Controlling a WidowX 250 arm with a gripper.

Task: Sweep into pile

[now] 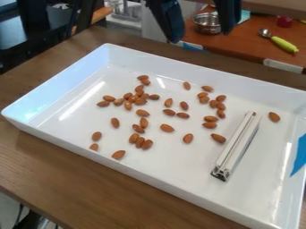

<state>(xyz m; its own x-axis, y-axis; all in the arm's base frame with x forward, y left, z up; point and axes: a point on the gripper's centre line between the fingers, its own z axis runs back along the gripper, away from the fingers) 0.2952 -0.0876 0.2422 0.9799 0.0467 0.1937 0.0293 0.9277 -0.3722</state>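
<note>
Almonds [167, 128] scattered mid-tray, lower than gripper [200, 36], which hangs nr tray's [197, 67] far edge, released, fingers wide apart. White/silver bar [237, 144] lies in tray, btwn most almonds & blue-tape [298, 155] edge.

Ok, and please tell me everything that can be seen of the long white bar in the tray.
The long, narrow, off-white bar has a dark line along its length and a shiny, metal-looking end with dark parts, which is nearest the camera. Whether the rest is plastic or painted metal, I cannot tell. It rests on the floor of the white rectangular tray, slanted, its far end further right. Brown almonds lie to both sides; none seems to touch it.
</note>
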